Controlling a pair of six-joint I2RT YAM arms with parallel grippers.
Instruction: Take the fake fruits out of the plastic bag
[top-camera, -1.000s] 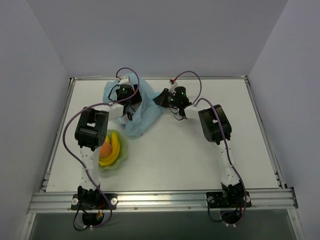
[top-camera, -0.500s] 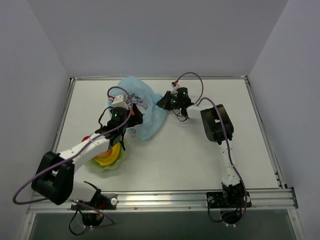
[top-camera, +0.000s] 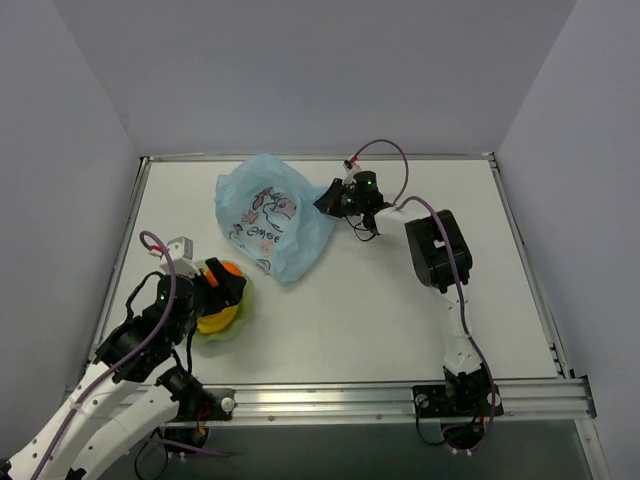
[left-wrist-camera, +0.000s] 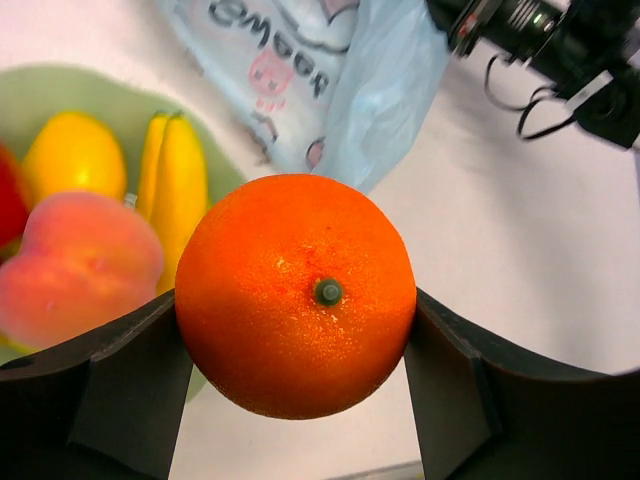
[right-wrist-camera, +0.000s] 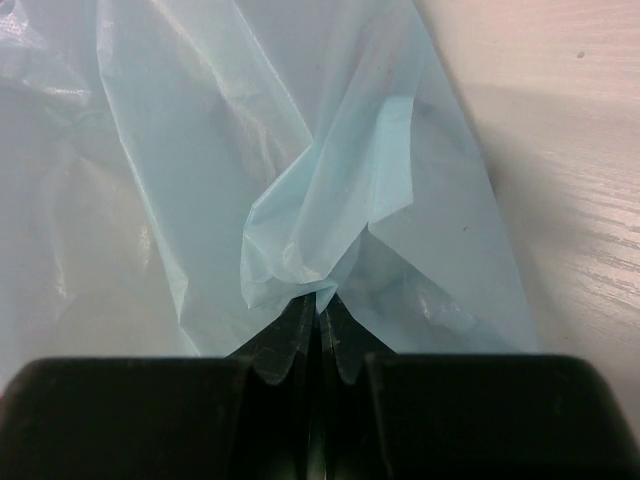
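The left arm's fingers (left-wrist-camera: 135, 385) clamp the orange (left-wrist-camera: 295, 295) by its two sides, stem dimple facing the wrist camera, so this fruit is out of the plastic bag (top-camera: 270, 215) and hangs in the air. Directly below and slightly to the fingers' left lies the pale green bowl (left-wrist-camera: 60, 90), which holds the banana bunch (left-wrist-camera: 180, 190), the peach (left-wrist-camera: 75, 265), a round yellow fruit (left-wrist-camera: 75, 155) and a sliver of red fruit (left-wrist-camera: 8, 200). From above, the orange sits over the bowl's far rim rather than its middle, so the coming drop seems to turn on a small shift toward the bowl's centre, with the bananas the nearest thing to land against. The bowl stands near the left edge of the tabletop (top-camera: 400, 300), within the left arm's reach. The bag is well apart from it, toward the far middle, its long axis running from far left to near right. The right arm's fingers (right-wrist-camera: 282, 345) are pinched shut on a gathered fold at its right corner. Whether fruit remains inside cannot be told. Bare surface lies between bag and bowl.
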